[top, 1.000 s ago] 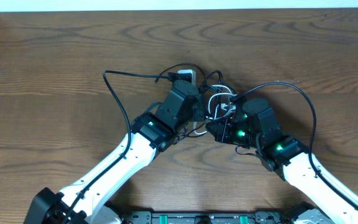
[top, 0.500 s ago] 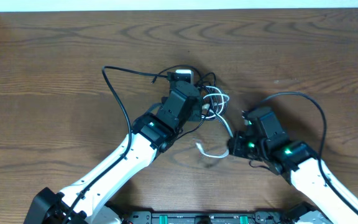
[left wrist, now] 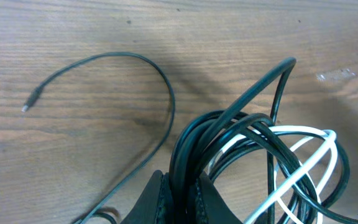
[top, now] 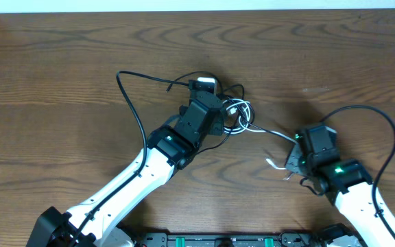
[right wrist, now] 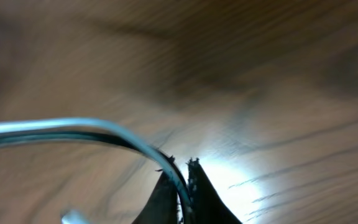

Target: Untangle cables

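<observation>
L claw [top: 221, 118] just R of table [top: 60, 55] centre, jaws clamped tight on the bundle [top: 237, 110], a knot of black cables w/ white loops through it. In overhead, bundle sits at the claw's 2 o'clock, touching the tips.

L wrist cam: fingers [left wrist: 157, 200] at 6 o'clock of frame, pinching several black strands [left wrist: 188, 149]. Coils fan out from the pinch toward 1–3 o'clock. White loops [left wrist: 319, 158] at 3 o'clock, woven among the black. One black loop stands up toward 1 o'clock. Thin black lead [left wrist: 166, 106] arcs out of the bundle side toward 10 o'clock and hangs in the air above table. Small plug [left wrist: 27, 108] on its free end, well apart from the claw.

R claw [top: 293, 156] at approx 4 o'clock of bundle, apart from it. White cable [top: 273, 132] runs from bundle to R claw in a fairly straight line. Short free tail [top: 273, 165] pokes out at the claw's 9 o'clock.

R wrist cam blurred. Fingertips [right wrist: 163, 193] nearly together at 6 o'clock, white cable [right wrist: 73, 124] passing between them, so jaws closed on it. Cable exits at 9 o'clock of frame. Dark edge beneath it; can't tell if 2nd strand or shadow.
</observation>
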You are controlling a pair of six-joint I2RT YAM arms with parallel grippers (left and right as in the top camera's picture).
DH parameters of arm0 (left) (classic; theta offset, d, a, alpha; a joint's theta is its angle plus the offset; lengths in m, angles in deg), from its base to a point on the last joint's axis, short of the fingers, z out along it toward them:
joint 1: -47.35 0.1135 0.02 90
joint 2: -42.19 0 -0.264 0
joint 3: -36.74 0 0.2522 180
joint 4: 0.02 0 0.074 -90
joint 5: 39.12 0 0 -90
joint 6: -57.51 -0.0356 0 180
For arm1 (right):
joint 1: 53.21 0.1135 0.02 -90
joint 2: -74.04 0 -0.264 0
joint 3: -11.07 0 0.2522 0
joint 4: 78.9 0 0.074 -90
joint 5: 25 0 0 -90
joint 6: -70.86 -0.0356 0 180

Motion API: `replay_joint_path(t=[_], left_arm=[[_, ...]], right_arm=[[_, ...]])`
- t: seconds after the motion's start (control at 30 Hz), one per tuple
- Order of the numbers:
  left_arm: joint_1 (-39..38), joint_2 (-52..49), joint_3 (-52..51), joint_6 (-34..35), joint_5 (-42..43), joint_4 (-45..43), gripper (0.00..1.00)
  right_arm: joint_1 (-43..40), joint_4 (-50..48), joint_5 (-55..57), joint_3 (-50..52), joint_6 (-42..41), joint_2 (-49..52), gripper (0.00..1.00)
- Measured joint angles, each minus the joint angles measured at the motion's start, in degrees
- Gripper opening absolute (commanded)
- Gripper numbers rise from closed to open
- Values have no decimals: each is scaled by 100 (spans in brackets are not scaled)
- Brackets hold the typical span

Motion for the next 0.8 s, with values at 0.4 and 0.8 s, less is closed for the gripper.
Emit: replay_joint_path(t=[0.4,0.8], left_arm=[[111,0,0,-2,358,-4,8],[111,0,0,-131,1770,-337,8]], right_arm=[[-494,-1488,-3263,11,1832,0,59],[-494,-2144,-3506,11,1679,17,54]])
